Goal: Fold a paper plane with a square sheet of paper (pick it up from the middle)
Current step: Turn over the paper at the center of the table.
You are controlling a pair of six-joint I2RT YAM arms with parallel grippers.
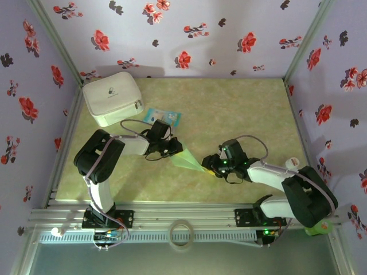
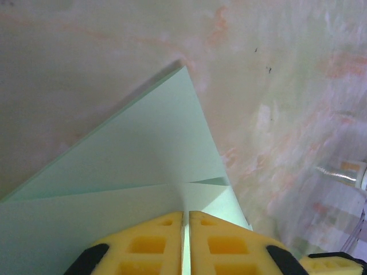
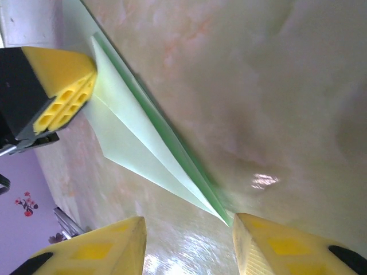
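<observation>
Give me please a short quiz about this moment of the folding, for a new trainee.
1. True or false: the left tool is shut on the wide end of the paper plane.
2. Choose one: the right tool has its jaws A) open, B) shut on nothing, C) shut on the plane.
3. Fill in: the plane's sharp tip points toward the ____ tool.

Key: 1 true; 2 A; 3 right.

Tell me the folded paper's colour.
Pale mint green folded paper; left wrist view shows it best.
</observation>
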